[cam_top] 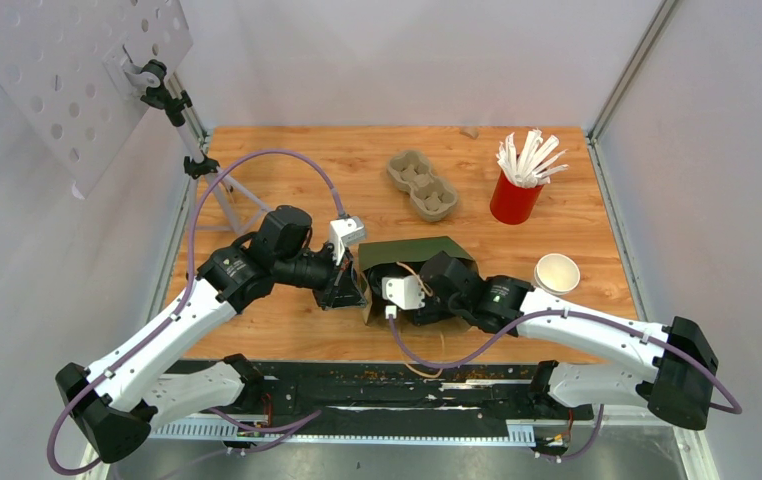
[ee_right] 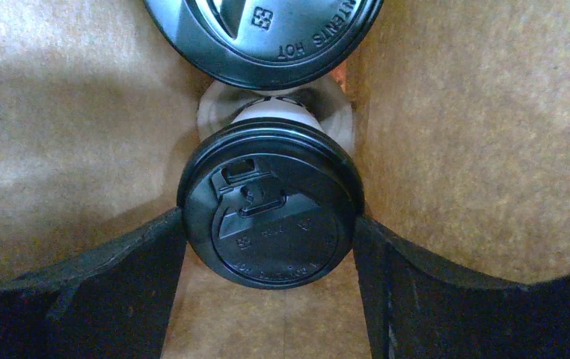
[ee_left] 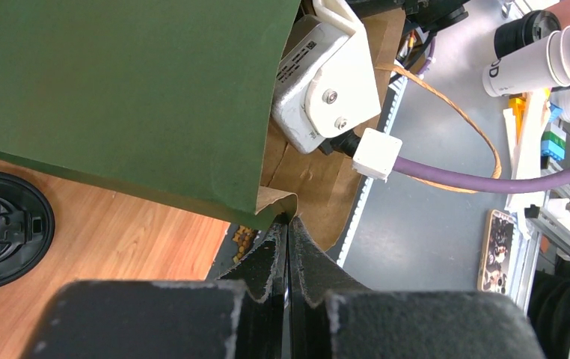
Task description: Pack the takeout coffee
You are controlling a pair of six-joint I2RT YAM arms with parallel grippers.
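We've left hand (ee_left: pixel 288 224) shut on bag (ee_left: pixel 117 90) rim, right hand (ee_right: pixel 268 221) clamping lidded cup (ee_right: pixel 271 187): prob. light, crushable; grip rim gently.

Left gripper (ee_left: pixel 288 228) has its dark fingers pressed together on the lower rim of a dark green paper bag (ee_left: pixel 117 97), brown inside. A round black plastic lid (ee_left: pixel 1 228) lies on the wooden tabletop (ee_left: pixel 132 239) beside the bag; possibly loose, nothing visible beneath it.
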